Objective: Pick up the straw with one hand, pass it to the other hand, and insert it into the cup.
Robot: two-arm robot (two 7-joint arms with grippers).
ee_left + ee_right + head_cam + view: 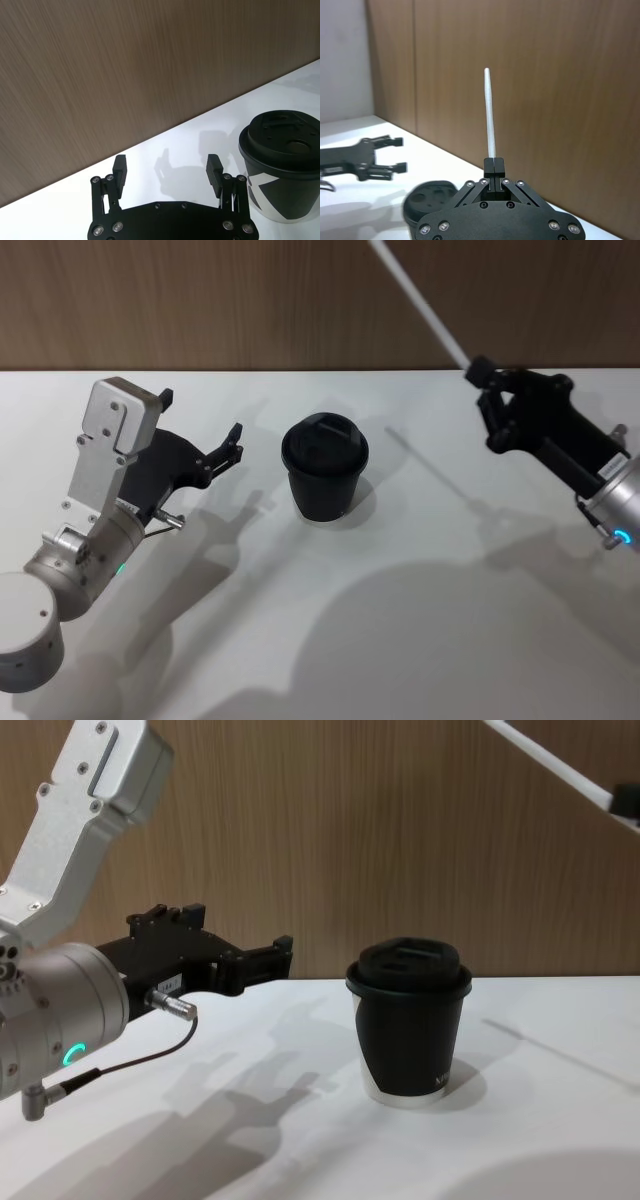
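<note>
Left pincer (167,164) hovers low over the surface (400,620), its jaws spread wide and empty, just beside the cup (325,468). Right pincer (480,372) is raised on the cup's other side, well apart, clamped tight on the straw (420,302) near one end. The lidded cup stands upright between the two arms, so a handover made low would likely knock it over. The straw's long free length slants up toward the wall. Gripped so near its end, it could pivot or slip if the wide jaws close off-centre.
</note>
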